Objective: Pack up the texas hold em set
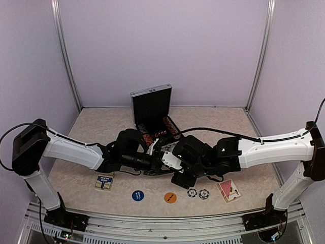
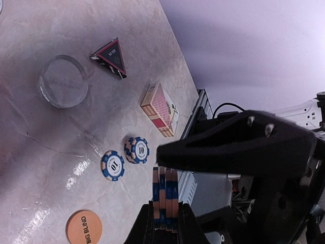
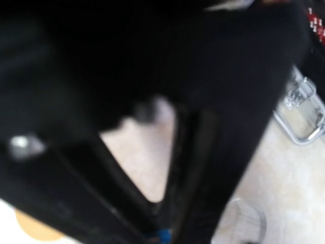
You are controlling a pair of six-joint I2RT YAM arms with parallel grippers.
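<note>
Top view, left to right: one blue card deck (image 1: 104,182) at 8 o'clock of the meeting arms, near the table's (image 1: 91,127) front edge. Then one blue disc (image 1: 137,195), one orange disc (image 1: 170,197), two loose chips (image 1: 192,192) and one red card deck (image 1: 229,190) at 4 o'clock. The briefcase (image 1: 151,99) stands open at 12 o'clock near the back wall, lid upright, two chip rows (image 1: 170,127) inside. Bare table lies at its 9 and 3 o'clock. Both wrist views show one clear disc (image 2: 63,87), but only the left shows one dark triangle (image 2: 110,57). There we see the left gripper (image 2: 166,223) clenched on a chip stack (image 2: 164,190), four chips by our count. The right gripper (image 1: 171,161) is blurred dark in its own view, so we cannot tell its state. That view alone shows the metal handle (image 3: 304,122).
</note>
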